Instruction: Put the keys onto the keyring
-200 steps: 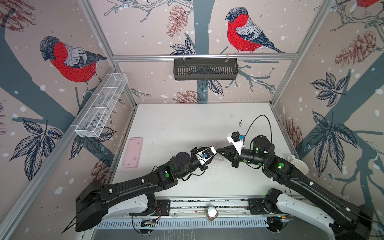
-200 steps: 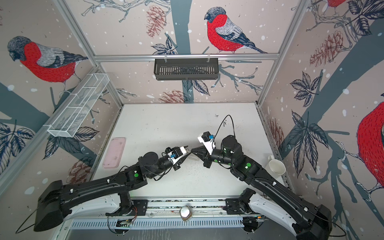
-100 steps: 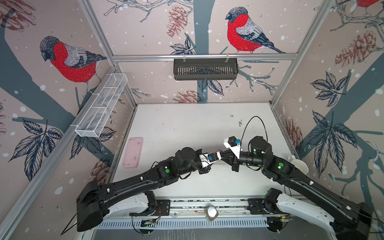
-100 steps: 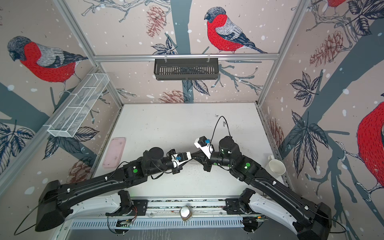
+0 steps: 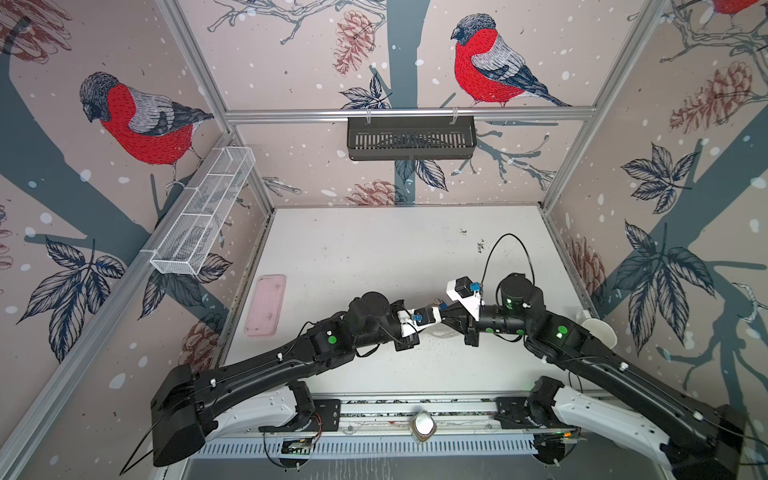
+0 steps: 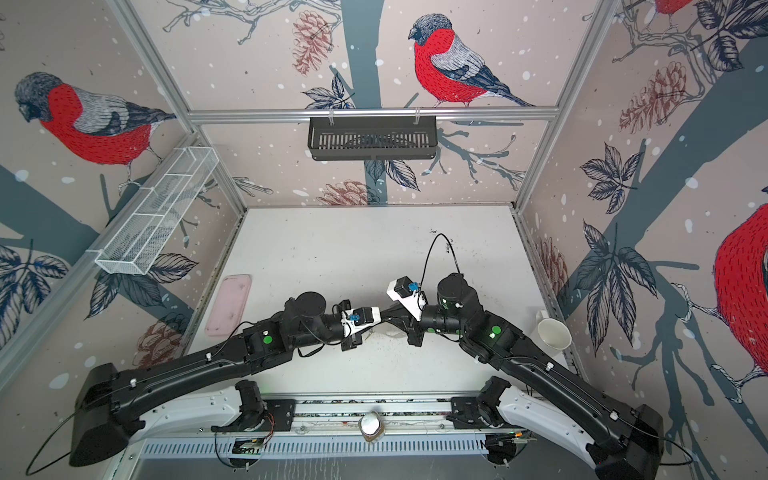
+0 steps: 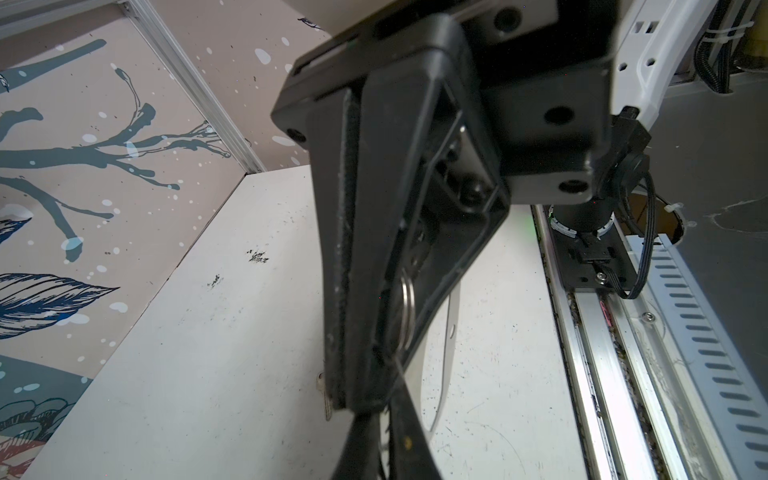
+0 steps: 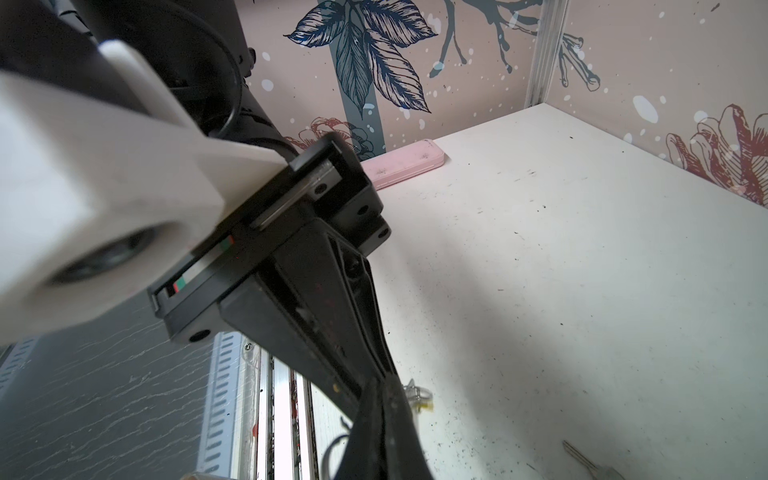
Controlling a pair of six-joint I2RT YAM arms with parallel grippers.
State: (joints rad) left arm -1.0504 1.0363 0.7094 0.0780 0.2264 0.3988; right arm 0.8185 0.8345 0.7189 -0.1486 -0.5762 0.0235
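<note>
In both top views the left end effector (image 5: 439, 317) (image 6: 380, 320) and right end effector (image 5: 449, 321) (image 6: 388, 319) meet tip to tip over the bench (image 5: 374, 249), well apart from the pink tray (image 5: 266, 305).

Left wrist view: the right end effector is closed. Behind it shows the keyring (image 7: 453, 316) as a thin curved edge, plus a metal ring (image 7: 404, 309). A key (image 7: 325, 397) lies on the bench.

Right wrist view: the left end effector's jaws are narrow, and what they pinch is hidden. A yellow tag (image 8: 422, 404) sits beside the tips.
</note>
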